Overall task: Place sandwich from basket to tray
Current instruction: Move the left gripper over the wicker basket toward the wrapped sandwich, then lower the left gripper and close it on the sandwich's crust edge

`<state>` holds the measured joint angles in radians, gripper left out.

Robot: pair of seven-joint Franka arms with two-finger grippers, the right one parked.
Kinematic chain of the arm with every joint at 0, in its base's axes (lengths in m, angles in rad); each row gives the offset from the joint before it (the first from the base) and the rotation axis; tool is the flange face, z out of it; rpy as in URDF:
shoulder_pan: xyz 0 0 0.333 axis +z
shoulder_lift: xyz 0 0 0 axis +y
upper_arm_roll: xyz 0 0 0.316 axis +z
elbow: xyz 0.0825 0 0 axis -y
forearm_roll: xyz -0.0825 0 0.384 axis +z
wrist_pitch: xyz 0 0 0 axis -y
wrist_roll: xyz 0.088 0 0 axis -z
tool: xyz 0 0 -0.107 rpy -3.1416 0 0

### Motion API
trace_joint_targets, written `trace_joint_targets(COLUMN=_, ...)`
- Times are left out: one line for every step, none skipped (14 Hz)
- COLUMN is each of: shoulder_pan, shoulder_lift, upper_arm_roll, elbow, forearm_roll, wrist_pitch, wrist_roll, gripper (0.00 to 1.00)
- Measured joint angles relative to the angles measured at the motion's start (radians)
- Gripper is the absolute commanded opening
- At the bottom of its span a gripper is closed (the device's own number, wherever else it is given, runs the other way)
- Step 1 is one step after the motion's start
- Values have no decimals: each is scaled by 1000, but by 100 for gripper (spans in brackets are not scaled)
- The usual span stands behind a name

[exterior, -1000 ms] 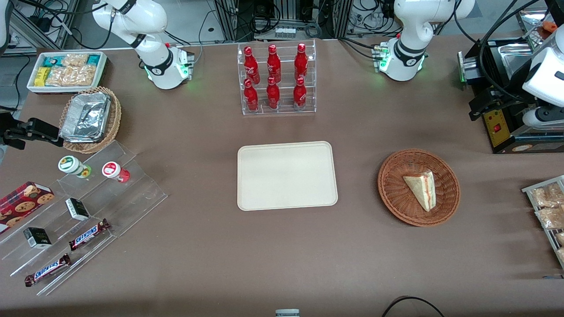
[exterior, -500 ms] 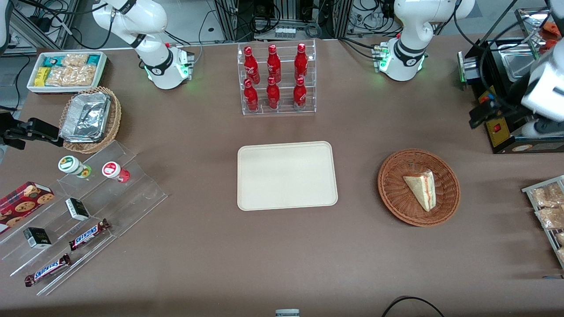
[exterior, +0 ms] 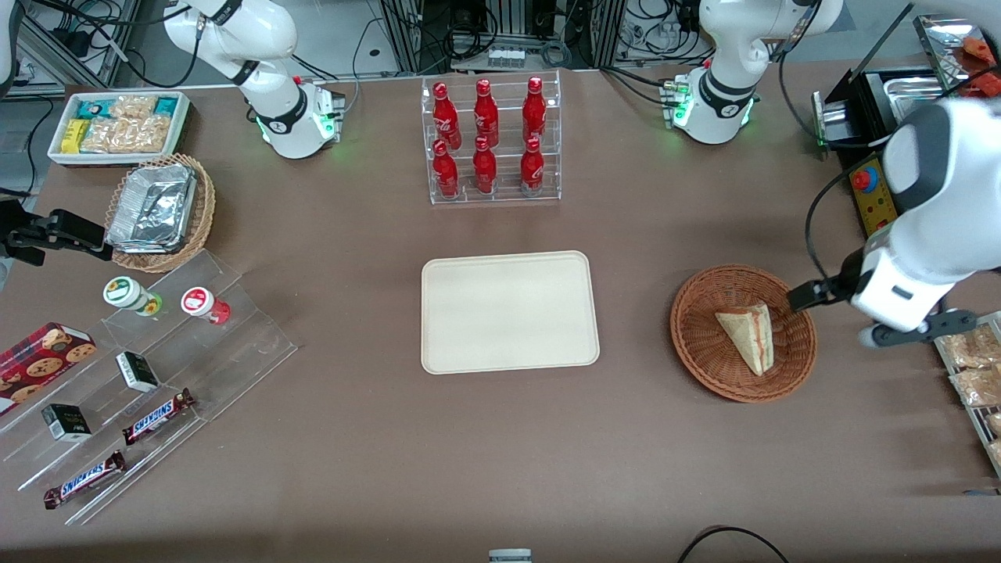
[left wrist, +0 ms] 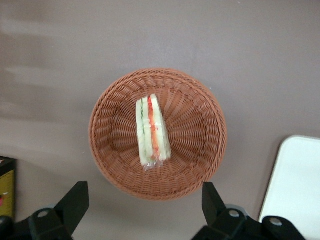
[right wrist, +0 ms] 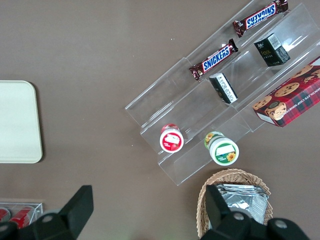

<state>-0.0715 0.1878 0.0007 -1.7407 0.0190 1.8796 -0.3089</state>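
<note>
Brown cloth-covered table [exterior: 375,438]: carries all items listed.

Tray [exterior: 510,311], cream plastic, rectangular, low rim: flat at mid-table, nothing on it; well apart from the basket, on the side toward the parked arm's end.

Basket [exterior: 708,360], reddish-brown wicker, round, shallow: toward the working arm's end of the table; holds one item.

Gripper [left wrist: 145,212], left arm: fingers [left wrist: 75,202] spread wide apart, gripping nothing; held above the basket's rim, on the edge facing the working arm's end, clear of the contents.

Sandwich [exterior: 748,335], triangular wedge, pale bread, red and green filling, clear wrap: lies in the basket's middle, below the gripper, not touching it.
</note>
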Motion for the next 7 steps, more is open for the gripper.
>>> trace_joint_targets(shoulder_pan=0, shoulder_lift=1, upper_arm_roll=0, elbow=-47, forearm_roll=0, wrist_pitch=56, wrist_roll=-48, gripper=100)
trace_joint_targets(shoulder_pan=0, shoulder_lift=1, upper_arm_roll=0, elbow=-96, forearm_roll=0, wrist_pitch=121, wrist_roll=-92, gripper=100)
trace_joint_targets(shoulder_pan=0, shoulder_lift=2, upper_arm_roll=0, elbow=-146, forearm_roll=0, wrist_pitch=191, wrist_roll=-123, gripper=100)
trace_joint_targets(shoulder_pan=0, shoulder_lift=2, upper_arm_roll=0, elbow=-198, forearm_roll=0, wrist_pitch=261, wrist_roll=-141, gripper=100)
trace_joint_targets(shoulder_pan=0, shoulder_lift=2, upper_arm_roll=0, elbow=-250, forearm_roll=0, wrist_pitch=328, wrist_roll=-149, gripper=100)
trace_joint_targets(shoulder_pan=0, shoulder_lift=3, upper_arm_roll=0, elbow=-297, forearm_roll=0, wrist_pitch=387, wrist_roll=-153, gripper=100)
trace_joint_targets(shoulder_pan=0, shoulder_lift=4, upper_arm_roll=0, elbow=-338, forearm_roll=0, wrist_pitch=437, wrist_roll=-159, gripper=100)
